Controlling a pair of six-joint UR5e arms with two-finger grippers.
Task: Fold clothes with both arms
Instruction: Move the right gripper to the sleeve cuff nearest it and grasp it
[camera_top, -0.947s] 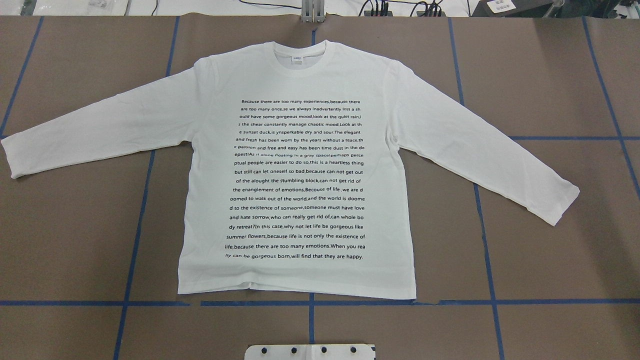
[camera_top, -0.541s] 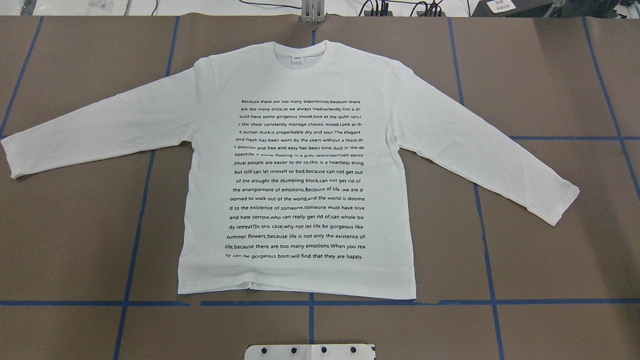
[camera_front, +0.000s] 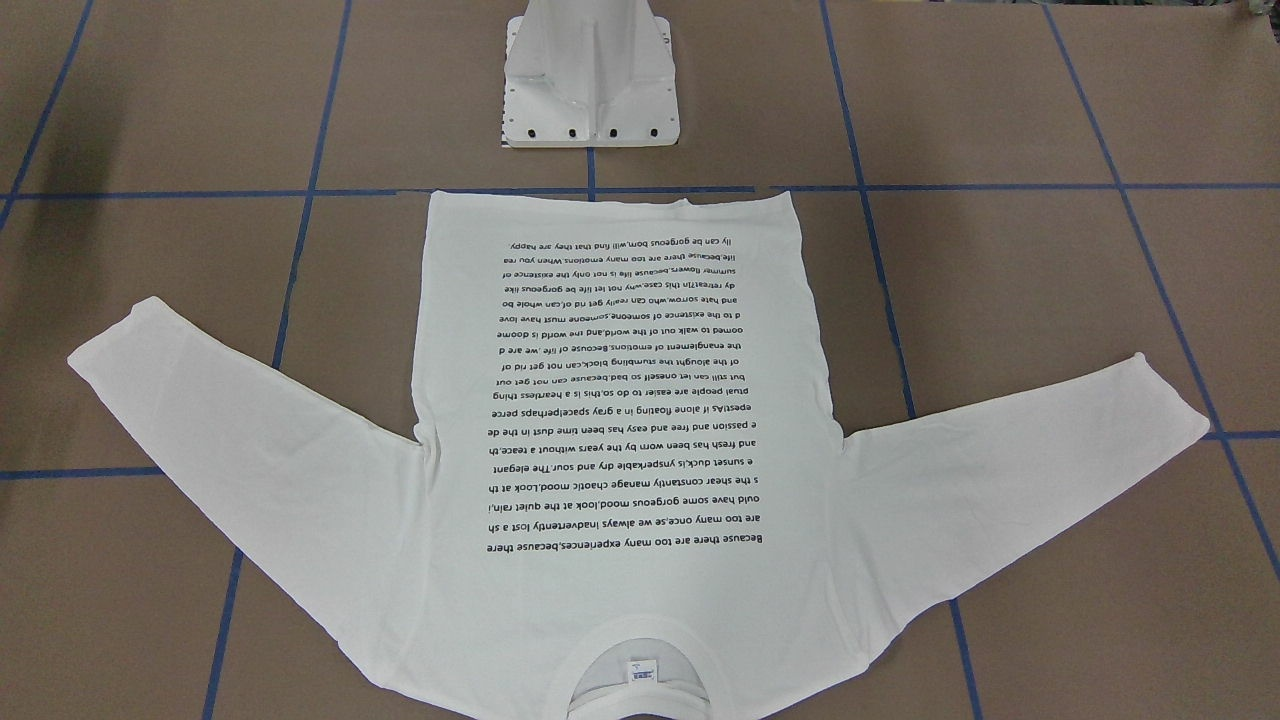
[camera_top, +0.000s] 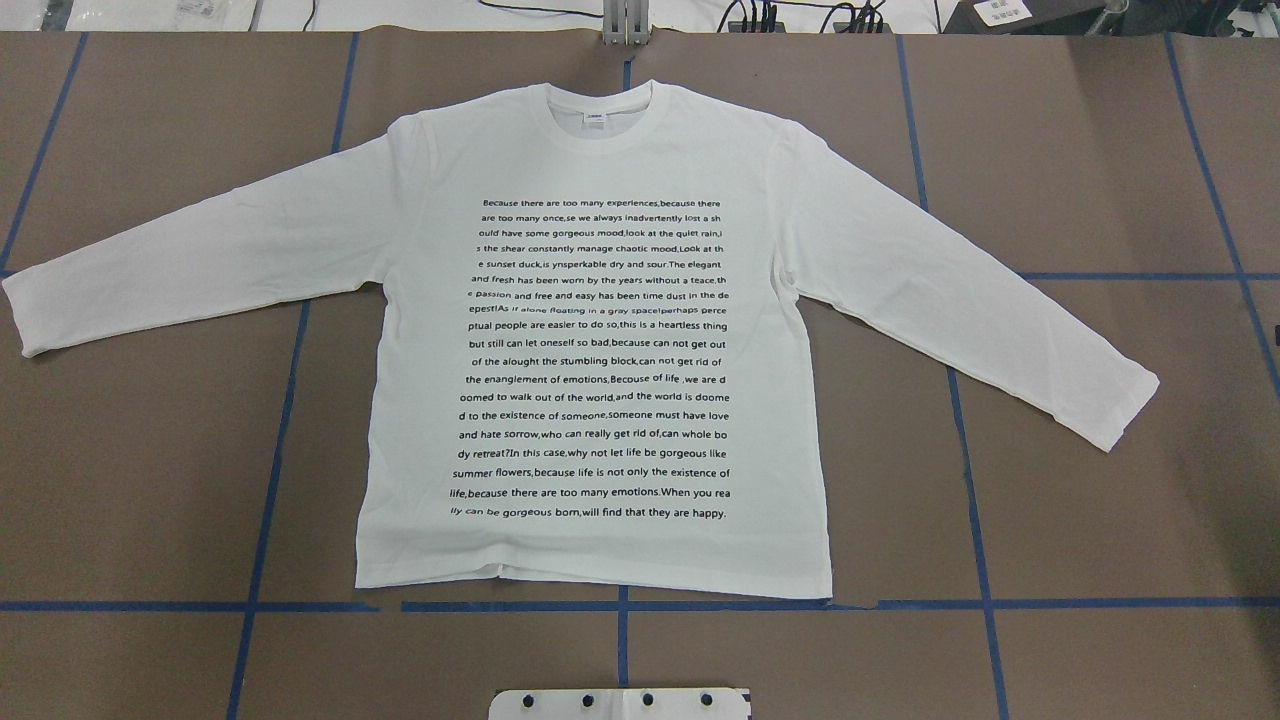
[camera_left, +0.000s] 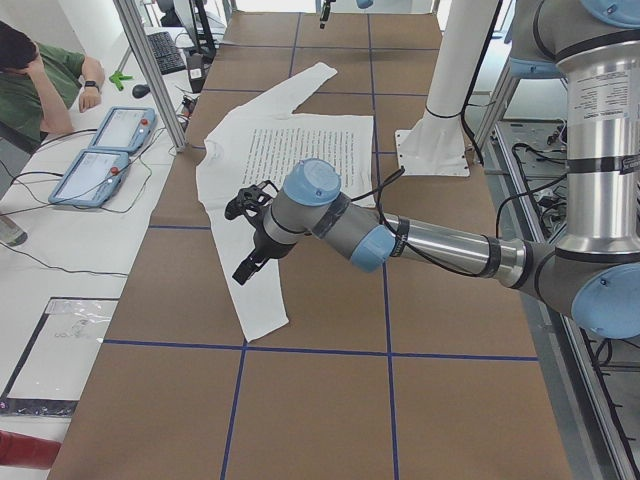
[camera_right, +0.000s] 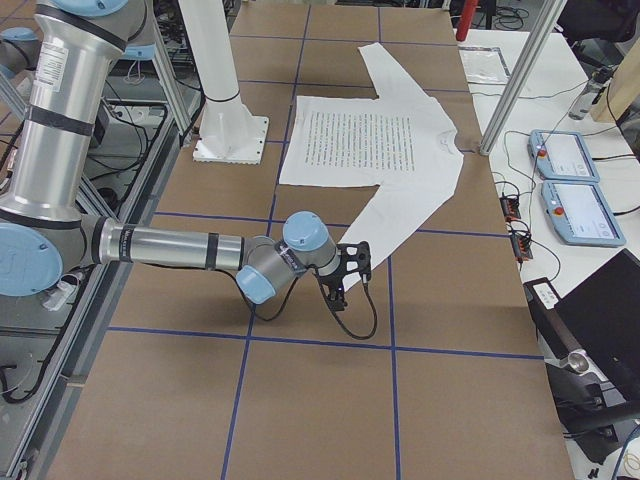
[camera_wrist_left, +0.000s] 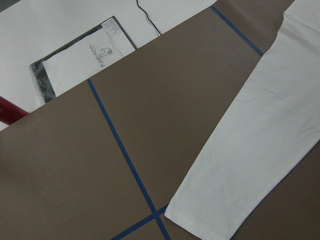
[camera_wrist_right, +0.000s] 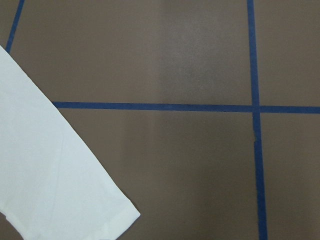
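Observation:
The white long-sleeved shirt (camera_top: 600, 350) lies flat on the brown table, printed text up, collar at the far side, both sleeves spread out; it also shows in the front view (camera_front: 620, 400). My left gripper (camera_left: 248, 238) hangs over the near sleeve in the left side view. My right gripper (camera_right: 352, 272) hangs by the other sleeve's cuff in the right side view. Both are open. The left wrist view shows a sleeve (camera_wrist_left: 250, 150), the right wrist view a cuff (camera_wrist_right: 55, 190); no fingers show in either.
The white pedestal base (camera_front: 590, 80) stands at the shirt's hem side. Blue tape lines (camera_top: 620, 606) cross the table. Two teach pendants (camera_left: 100, 150) and an operator (camera_left: 40, 80) are beside the table. A plastic-wrapped package (camera_wrist_left: 80, 60) lies past the table's edge.

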